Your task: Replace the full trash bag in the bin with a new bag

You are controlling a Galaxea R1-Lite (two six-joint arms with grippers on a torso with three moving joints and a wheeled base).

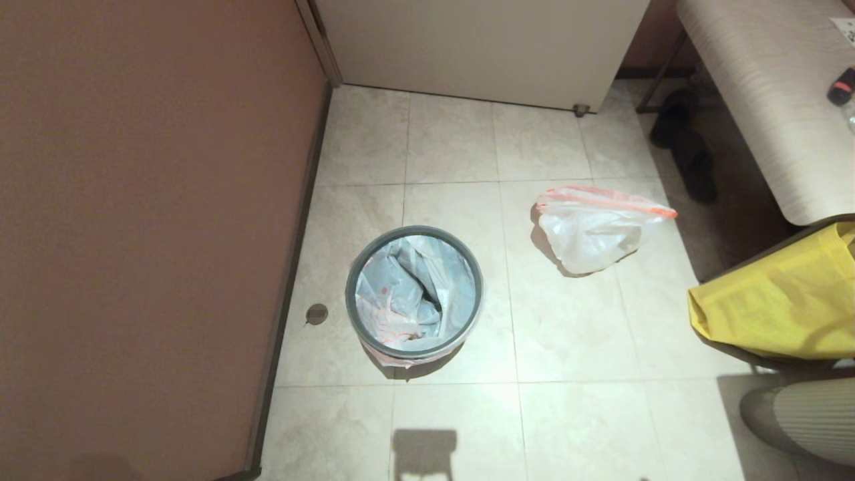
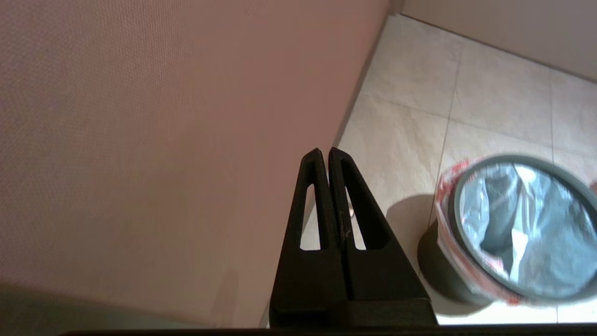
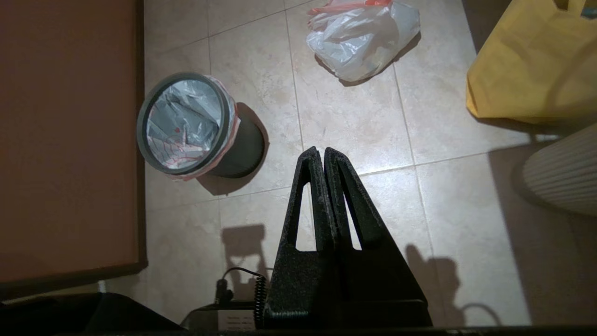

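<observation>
The black bin (image 1: 352,304) stands on the tiled floor near the brown wall, with its grey rim ring on top. The new bag (image 1: 401,287), thin white plastic with red print, lines the inside, and its pink edge folds out under the ring. The full trash bag (image 1: 594,230), bunched white plastic with an orange-red band, lies on the floor to the bin's right. Neither arm shows in the head view. My left gripper (image 2: 324,151) hangs shut and empty by the wall, left of the bin (image 2: 433,261). My right gripper (image 3: 318,150) is shut and empty above bare tiles, short of the bin (image 3: 242,149) and the full trash bag (image 3: 361,37).
A brown wall (image 1: 133,200) runs along the left, with a floor drain (image 1: 316,313) beside the bin. A yellow fabric bag (image 1: 788,300) and a ribbed grey object (image 1: 801,414) sit at the right. A pale bench (image 1: 768,100) and dark shoes (image 1: 688,147) are at the back right.
</observation>
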